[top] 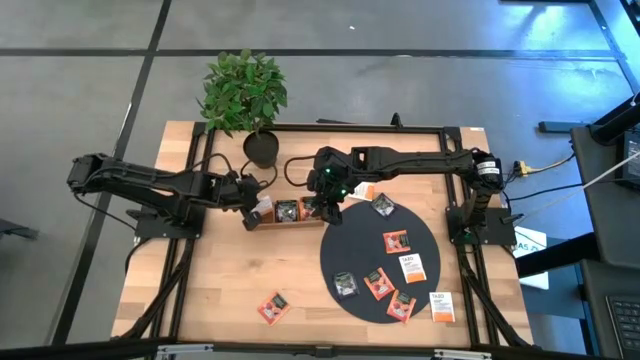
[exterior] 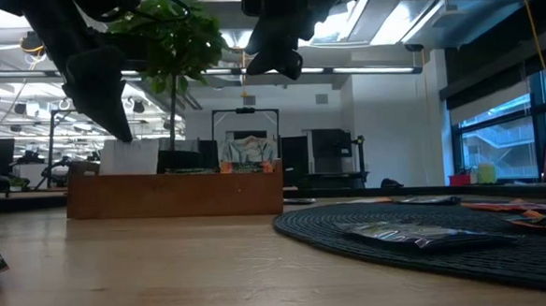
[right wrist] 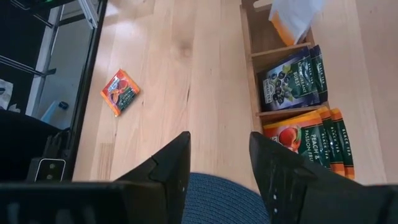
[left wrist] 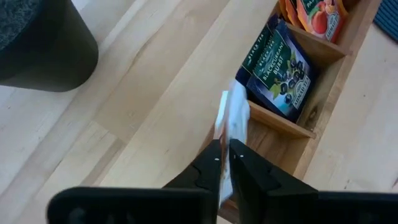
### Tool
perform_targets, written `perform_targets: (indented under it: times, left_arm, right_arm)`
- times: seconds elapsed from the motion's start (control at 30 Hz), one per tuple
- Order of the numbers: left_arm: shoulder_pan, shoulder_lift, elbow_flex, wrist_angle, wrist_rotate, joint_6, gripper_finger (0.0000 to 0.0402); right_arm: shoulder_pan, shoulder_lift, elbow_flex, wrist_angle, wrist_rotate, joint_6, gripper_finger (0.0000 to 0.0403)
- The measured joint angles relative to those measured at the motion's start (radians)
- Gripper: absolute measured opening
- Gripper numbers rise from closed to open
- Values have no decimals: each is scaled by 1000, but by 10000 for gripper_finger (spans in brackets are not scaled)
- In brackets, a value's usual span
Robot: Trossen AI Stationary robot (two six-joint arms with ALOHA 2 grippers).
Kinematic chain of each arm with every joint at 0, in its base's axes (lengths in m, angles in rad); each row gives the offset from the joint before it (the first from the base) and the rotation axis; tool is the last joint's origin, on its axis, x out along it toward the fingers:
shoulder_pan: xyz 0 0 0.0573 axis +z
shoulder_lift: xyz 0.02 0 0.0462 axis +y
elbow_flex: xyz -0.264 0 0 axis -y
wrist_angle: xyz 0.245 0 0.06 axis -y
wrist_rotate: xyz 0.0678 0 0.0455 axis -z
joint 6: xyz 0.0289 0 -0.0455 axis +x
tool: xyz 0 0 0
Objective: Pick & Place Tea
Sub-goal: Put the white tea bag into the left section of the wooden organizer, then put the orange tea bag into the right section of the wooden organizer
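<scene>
Left jaws: you have the left gripper [left wrist: 224,163] clamped on a white sachet [left wrist: 231,121], pinched edge-on between the two dark fingers [left wrist: 202,169].
Held sachet: it hangs over the end compartment of the wooden tray [top: 287,224], the one farthest from the black mat [top: 368,258]; you cannot tell whether it touches the wood.
Left arm pose: your left arm [top: 140,183] stretches low and almost straight across the tabletop [top: 230,280] toward the tray, wrist at the tray's end.
Right jaws: your right gripper [right wrist: 219,163] stands apart and empty, fingers spread above the edge of the mat just beside the tray.
Right arm pose: your right arm [top: 420,160] reaches across the far side of the mat, elbow out past the mat, wrist bent down at the tray's mat-side end.
Tray contents: dark blackcurrant sachets [right wrist: 291,79] fill the middle compartment; orange peach sachets [right wrist: 308,144] fill the compartment nearest the mat.
Tea on mat: several sachets [top: 396,241] lie flat on the mat, well apart from the tray.
Stray tea: one red-orange sachet [top: 273,307] lies on bare wood, away from the tray; a white one [top: 441,306] sits at the mat's outer edge.
Plant: a potted plant [top: 246,95] stands just behind the tray.
</scene>
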Motion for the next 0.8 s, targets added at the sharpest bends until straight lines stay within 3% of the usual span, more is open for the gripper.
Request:
perform_targets:
  times: [0.23, 0.5, 0.8]
  left_arm:
    - [0, 0, 3, -9, -7, 14, 72]
    - [0, -15, 117, -16, -15, 87, 81]
    - [0, -17, 183, 224, 27, 144, 80]
  right_arm:
    - [1, 0, 0, -11, 0, 27, 165]
    - [3, 0, 0, 14, 1, 49, 165]
    - [26, 0, 0, 108, 3, 79, 165]
